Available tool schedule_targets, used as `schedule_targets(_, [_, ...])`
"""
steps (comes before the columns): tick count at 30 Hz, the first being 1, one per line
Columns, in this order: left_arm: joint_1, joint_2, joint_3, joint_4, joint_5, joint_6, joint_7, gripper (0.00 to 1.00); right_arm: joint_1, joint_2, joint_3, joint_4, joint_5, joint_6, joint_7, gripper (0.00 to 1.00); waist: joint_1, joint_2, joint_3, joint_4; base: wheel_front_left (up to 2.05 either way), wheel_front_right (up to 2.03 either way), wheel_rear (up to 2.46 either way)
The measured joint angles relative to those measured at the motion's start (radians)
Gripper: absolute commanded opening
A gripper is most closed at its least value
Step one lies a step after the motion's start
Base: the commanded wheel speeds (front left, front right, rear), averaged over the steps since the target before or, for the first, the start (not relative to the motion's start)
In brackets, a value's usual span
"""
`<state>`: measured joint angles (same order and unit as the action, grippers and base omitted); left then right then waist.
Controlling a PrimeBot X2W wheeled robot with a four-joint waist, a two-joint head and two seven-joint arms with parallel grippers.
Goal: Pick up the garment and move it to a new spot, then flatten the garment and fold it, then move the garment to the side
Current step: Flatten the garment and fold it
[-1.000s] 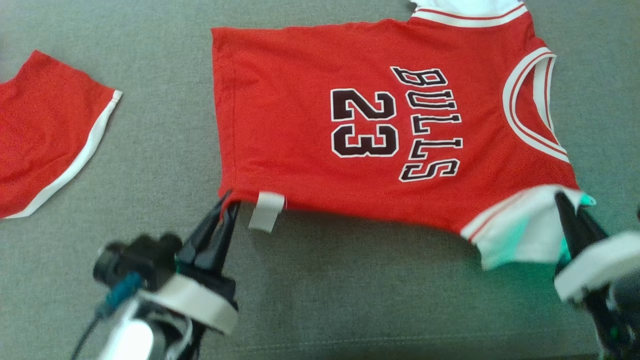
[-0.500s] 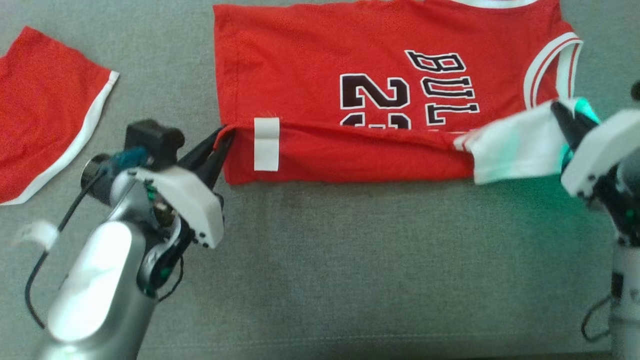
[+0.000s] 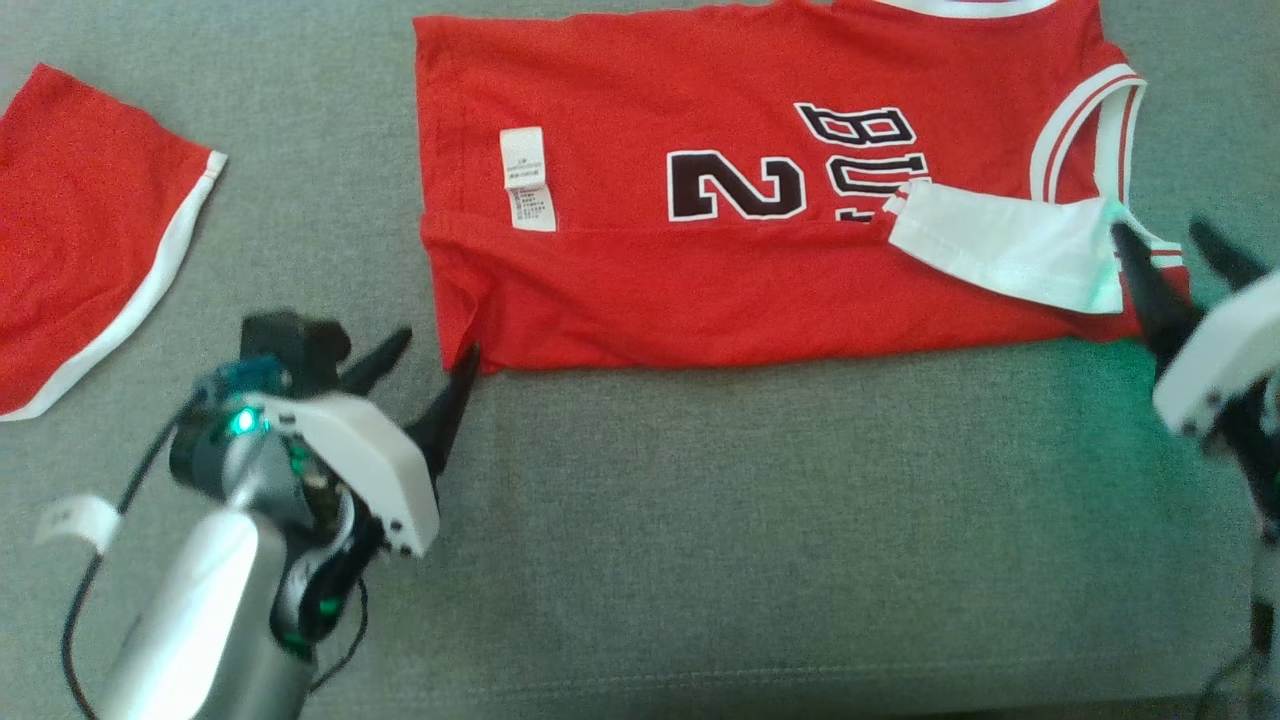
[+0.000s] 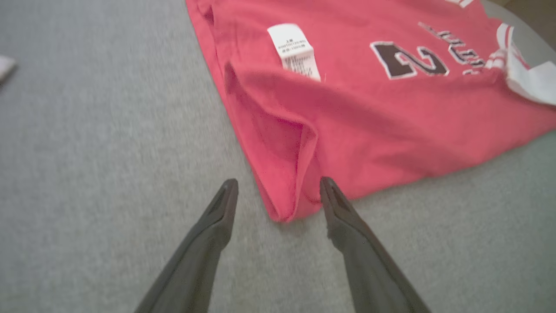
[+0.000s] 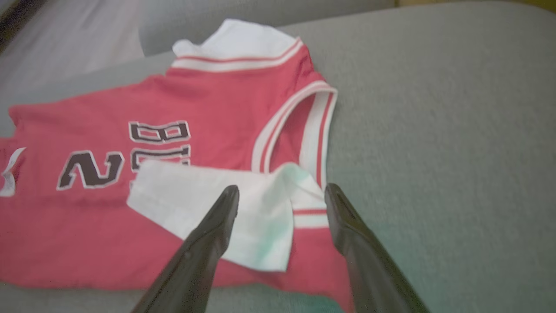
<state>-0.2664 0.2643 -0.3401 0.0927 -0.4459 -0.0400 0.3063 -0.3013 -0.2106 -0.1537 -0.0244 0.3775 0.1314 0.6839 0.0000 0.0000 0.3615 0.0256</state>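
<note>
Jersey (image 3: pixel 700 290) red; black "2" and lettering outlined white. Armhole trim (image 5: pixel 309 134) white with thin red stripes. Flap (image 3: pixel 1000 245) plain white, green tint at its right end. Label (image 3: pixel 526 178) white, tiny dark print. Second cloth (image 3: pixel 80 250) red, white edge band. Surface (image 3: pixel 750 520) grey weave. Left gripper (image 3: pixel 438 342), right gripper (image 3: pixel 1155 228): black fingers, white shells. LED (image 3: pixel 240 422) on left wrist green.
</note>
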Motion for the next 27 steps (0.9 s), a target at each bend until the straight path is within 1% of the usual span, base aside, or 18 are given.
schedule_targets(4, [0.038, -0.001, 0.005, -0.006, -0.016, 0.015, 0.002, 1.00, 0.076, -0.015, 0.007, -0.009, -0.031, 0.000, -0.001, 1.00, 0.0000, 0.0000, 0.012, -0.006, 0.00, 0.00, 0.00])
schedule_targets(9, [0.035, -0.011, 0.011, -0.010, -0.026, 0.023, 0.005, 1.00, 0.064, -0.025, 0.003, 0.011, -0.066, 0.000, -0.021, 1.00, 0.0000, 0.0000, 0.032, -0.006, 0.00, 0.00, 0.00])
schedule_targets(14, [0.014, -0.020, 0.020, 0.005, -0.045, 0.022, 0.009, 1.00, 0.036, -0.025, -0.007, 0.062, -0.091, 0.000, -0.024, 1.00, 0.0000, 0.0000, 0.046, 0.000, 0.00, 0.00, 0.00])
schedule_targets(18, [-0.009, -0.032, 0.017, 0.023, -0.074, 0.012, 0.024, 1.00, 0.026, -0.026, 0.026, 0.080, -0.087, 0.000, -0.006, 1.00, 0.0000, 0.0000, 0.048, 0.003, 0.00, 0.00, 0.00])
schedule_targets(24, [-0.012, -0.039, 0.002, 0.035, -0.096, -0.008, 0.036, 1.00, 0.027, -0.032, 0.046, 0.087, -0.072, 0.000, 0.012, 1.00, 0.0000, 0.0000, 0.045, -0.003, 0.00, 0.00, 0.00])
schedule_targets(25, [-0.014, -0.041, 0.000, 0.036, -0.099, -0.013, 0.036, 0.53, 0.027, -0.036, 0.052, 0.090, -0.066, 0.000, 0.019, 1.00, 0.0000, 0.0000, 0.045, -0.005, 0.00, 0.00, 0.00])
schedule_targets(26, [-0.018, -0.043, -0.002, 0.040, -0.099, -0.013, 0.036, 0.15, 0.027, -0.044, 0.058, 0.093, -0.061, 0.000, 0.026, 1.00, 0.0000, 0.0000, 0.045, -0.005, 0.00, 0.00, 0.00])
schedule_targets(27, [-0.023, -0.044, -0.004, 0.045, -0.099, -0.013, 0.036, 0.00, 0.027, -0.051, 0.062, 0.096, -0.056, 0.000, 0.033, 0.48, 0.0000, 0.0000, 0.045, -0.006, 0.00, 0.00, 0.00])
